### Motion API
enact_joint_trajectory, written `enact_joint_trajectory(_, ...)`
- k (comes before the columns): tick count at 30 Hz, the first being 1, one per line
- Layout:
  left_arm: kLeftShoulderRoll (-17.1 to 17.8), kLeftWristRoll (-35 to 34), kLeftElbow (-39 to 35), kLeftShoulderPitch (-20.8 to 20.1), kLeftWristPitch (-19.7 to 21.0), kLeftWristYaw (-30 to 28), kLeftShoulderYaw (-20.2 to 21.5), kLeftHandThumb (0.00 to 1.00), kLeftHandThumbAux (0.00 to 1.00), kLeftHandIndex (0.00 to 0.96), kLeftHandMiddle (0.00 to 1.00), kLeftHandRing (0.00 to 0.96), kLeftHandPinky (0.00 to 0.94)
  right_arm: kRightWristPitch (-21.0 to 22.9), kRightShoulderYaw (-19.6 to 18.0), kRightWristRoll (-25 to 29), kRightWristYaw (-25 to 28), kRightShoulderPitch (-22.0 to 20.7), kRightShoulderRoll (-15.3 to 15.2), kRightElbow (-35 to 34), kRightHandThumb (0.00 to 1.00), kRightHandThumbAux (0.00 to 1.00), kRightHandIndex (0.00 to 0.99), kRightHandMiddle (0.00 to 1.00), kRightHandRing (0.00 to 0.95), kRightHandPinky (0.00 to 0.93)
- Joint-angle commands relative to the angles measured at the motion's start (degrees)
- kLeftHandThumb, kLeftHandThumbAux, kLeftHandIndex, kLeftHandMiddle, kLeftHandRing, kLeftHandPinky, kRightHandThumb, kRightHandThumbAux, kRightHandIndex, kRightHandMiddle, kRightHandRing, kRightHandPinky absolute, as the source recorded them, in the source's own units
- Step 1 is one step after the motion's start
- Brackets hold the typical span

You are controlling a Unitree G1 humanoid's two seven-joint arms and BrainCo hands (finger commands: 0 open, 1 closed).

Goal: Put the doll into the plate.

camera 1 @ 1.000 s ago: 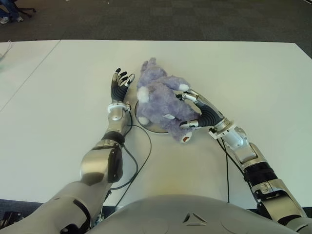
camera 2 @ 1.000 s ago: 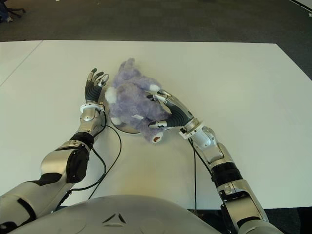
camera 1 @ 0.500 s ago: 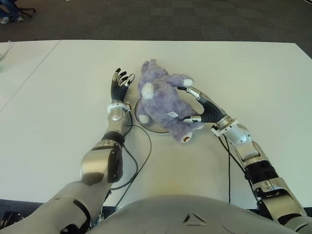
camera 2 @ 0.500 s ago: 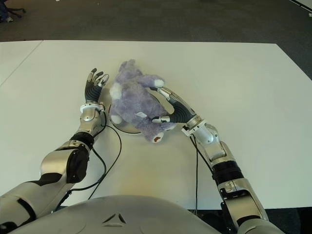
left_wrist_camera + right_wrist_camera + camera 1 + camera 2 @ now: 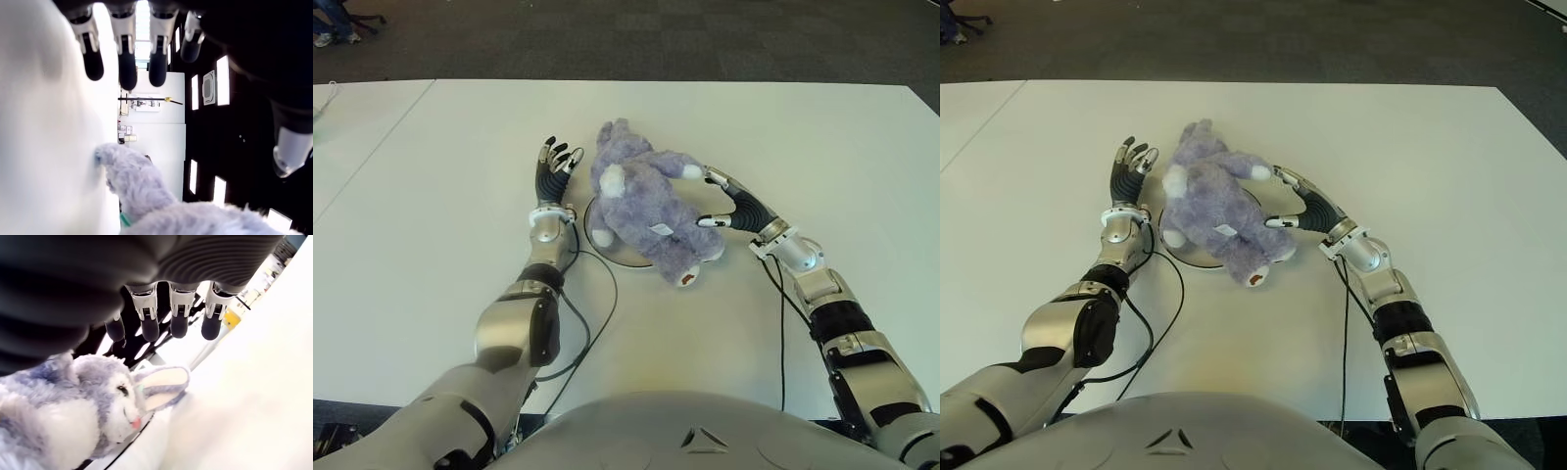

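Note:
The doll [image 5: 646, 206], a purple plush bunny with white paws, lies across the round white plate [image 5: 607, 255] in the middle of the table, one foot hanging over the plate's near rim. My right hand [image 5: 720, 201] is just right of the doll, fingers spread and holding nothing. In the right wrist view its fingers [image 5: 178, 320] reach out straight above the doll's face [image 5: 98, 406]. My left hand [image 5: 553, 166] stays idle to the left of the doll, fingers [image 5: 124, 58] extended.
Black cables [image 5: 597, 304] run from both wrists across the white table [image 5: 431, 196]. A second white table [image 5: 352, 127] adjoins on the left. Dark carpet [image 5: 656, 39] lies beyond the far edge.
My right hand has let go of the doll and drawn back to the right. The doll has settled on the plate. The left hand has not moved.

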Motion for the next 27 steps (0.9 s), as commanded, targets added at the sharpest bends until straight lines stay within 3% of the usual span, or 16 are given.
enact_joint_trajectory(1,-2.94,-0.60,7.67,11.11,7.11,-0.49,0.25,0.000,0.543,0.104,0.194,0.197,0.190,-1.84,-0.46,0.18,0.74,-3.86,0.33,9.71,0.004,0.364,0.000,0.000,0.000,0.000)
enact_joint_trajectory(9,-2.98,-1.05,7.65,11.02,6.74,-1.30,0.54,0.000,0.544,0.108,0.191,0.191,0.188,-4.25,-0.60,-0.04,0.23,-7.74,0.59,19.05,0.000,0.375,0.000,0.000,0.000,0.000)
enact_joint_trajectory(13,-2.73,-1.32,7.71,11.29,6.83,-1.71,0.75,0.000,0.546,0.110,0.197,0.200,0.208,-1.89,-1.45,0.67,2.20,-12.47,0.09,28.89,0.000,0.369,0.000,0.000,0.000,0.000)
enact_joint_trajectory(20,-2.66,-1.00,7.71,11.47,6.27,-1.50,0.51,0.000,0.545,0.116,0.199,0.204,0.200,1.65,-0.83,-1.15,0.99,-16.37,-0.06,35.49,0.000,0.365,0.003,0.021,0.000,0.000)
enact_joint_trajectory(27,-2.73,-0.74,7.70,11.37,6.45,-0.72,0.25,0.000,0.553,0.116,0.201,0.210,0.214,3.25,-0.79,-1.78,0.13,-17.07,-0.45,39.08,0.000,0.424,0.056,0.054,0.018,0.000)
